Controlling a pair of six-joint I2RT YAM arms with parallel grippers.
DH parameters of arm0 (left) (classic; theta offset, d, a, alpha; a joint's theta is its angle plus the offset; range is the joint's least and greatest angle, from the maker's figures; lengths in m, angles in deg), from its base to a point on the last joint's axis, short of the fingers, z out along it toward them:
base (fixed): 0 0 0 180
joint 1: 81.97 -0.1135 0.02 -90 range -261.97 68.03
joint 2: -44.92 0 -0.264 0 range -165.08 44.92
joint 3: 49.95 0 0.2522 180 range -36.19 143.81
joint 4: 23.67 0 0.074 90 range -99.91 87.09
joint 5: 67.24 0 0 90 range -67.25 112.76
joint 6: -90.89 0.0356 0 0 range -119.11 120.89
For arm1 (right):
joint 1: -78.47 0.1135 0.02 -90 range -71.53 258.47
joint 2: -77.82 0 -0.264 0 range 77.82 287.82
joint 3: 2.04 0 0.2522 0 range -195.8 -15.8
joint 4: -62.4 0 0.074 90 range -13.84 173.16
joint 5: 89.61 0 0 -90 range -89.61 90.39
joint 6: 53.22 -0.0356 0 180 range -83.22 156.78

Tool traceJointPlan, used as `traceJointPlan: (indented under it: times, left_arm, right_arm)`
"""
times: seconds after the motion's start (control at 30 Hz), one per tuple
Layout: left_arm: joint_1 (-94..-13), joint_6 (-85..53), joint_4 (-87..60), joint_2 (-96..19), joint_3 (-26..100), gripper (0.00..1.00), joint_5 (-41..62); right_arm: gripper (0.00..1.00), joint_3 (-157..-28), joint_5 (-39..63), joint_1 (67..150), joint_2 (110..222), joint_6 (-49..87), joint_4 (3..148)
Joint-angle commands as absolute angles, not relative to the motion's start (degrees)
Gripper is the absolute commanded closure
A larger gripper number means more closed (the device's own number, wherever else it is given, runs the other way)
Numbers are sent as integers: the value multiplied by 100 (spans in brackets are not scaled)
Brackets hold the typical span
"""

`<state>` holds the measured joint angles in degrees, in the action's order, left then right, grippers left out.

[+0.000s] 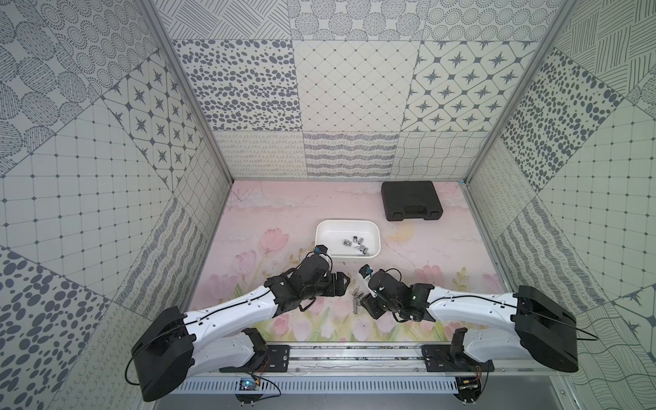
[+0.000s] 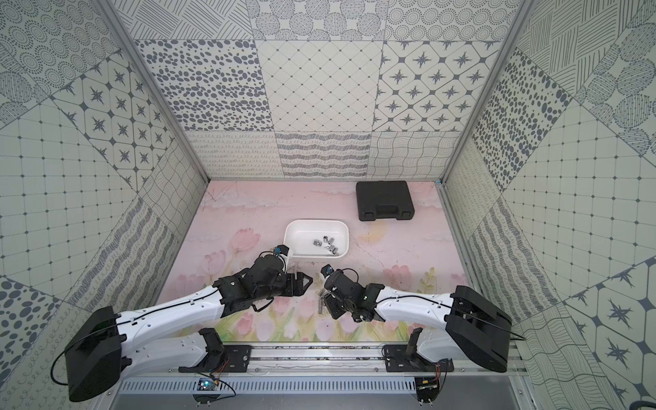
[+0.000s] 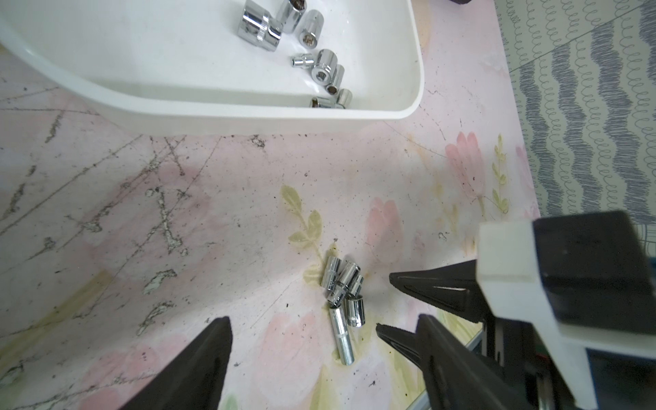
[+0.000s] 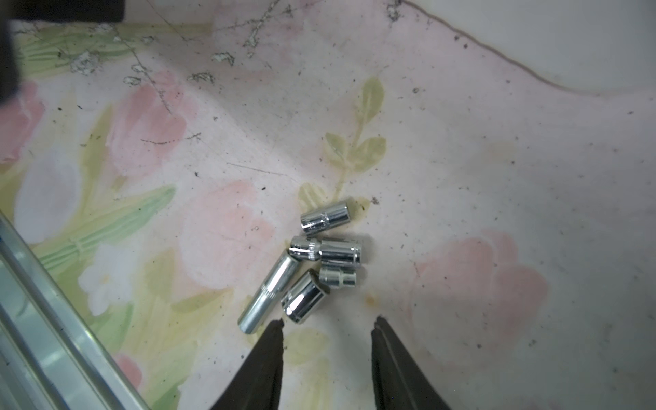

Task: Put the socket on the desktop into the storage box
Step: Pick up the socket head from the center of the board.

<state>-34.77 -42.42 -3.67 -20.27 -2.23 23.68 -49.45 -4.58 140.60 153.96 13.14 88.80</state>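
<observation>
- My left jaws stand open with nothing between them, on the left of the loose sockets (image 1: 357,301) and just beside them.
- My right jaws are open too and grip nothing. In the right wrist view their two tips stop just short of the pile, and the stubby socket (image 4: 304,301) is the nearest to them.
- The loose sockets are five chrome pieces lying on their sides in one touching cluster on the tabletop (image 1: 284,213), near the middle of its front edge.
- The long socket (image 4: 267,294) lies on the side of the cluster toward the front edge.
- The storage box (image 1: 332,236) sits at the middle of the tabletop, behind the pile and apart from it.
- The boxed sockets (image 1: 356,244), several of them, lie gathered toward its right end.
- A black case (image 1: 411,200) lies closed near the back right corner, its handle toward the front.
- Some sockets have knurled bands, but any stamped marks on the chrome are too blurred to read.
</observation>
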Motion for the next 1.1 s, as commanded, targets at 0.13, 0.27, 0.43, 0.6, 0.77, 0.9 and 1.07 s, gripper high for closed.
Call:
traceJointPlan:
  times: [0.13, 0.27, 0.43, 0.6, 0.77, 0.9, 1.07]
  left_arm:
    - [-3442, -4189, -448, -2012, -168, 14, 2512]
    - [-3428, -4191, -439, -1988, -173, 14, 2514]
    - [-3431, -4191, -432, -1979, -173, 14, 2537]
    - [-3432, -4198, -427, -1941, -182, 14, 2572]
    - [-3435, -4192, -415, -1896, -192, 14, 2587]
    - [-3427, -4193, -414, -1889, -200, 14, 2600]
    - [-3433, -4192, -416, -1873, -200, 14, 2593]
  right_arm:
    - [56, -5268, -602, 14208, 15765, 1270, 8714]
    - [57, -5335, -722, 14246, 15901, 1256, 8755]
    - [57, -5408, -809, 14254, 16059, 1241, 8810]
    - [59, -5499, -814, 14273, 16210, 1243, 8877]
    - [61, -5525, -886, 14283, 16272, 1235, 8943]
    - [63, -5507, -952, 14289, 16265, 1217, 9020]
    - [65, -5487, -996, 14298, 16252, 1191, 9082]
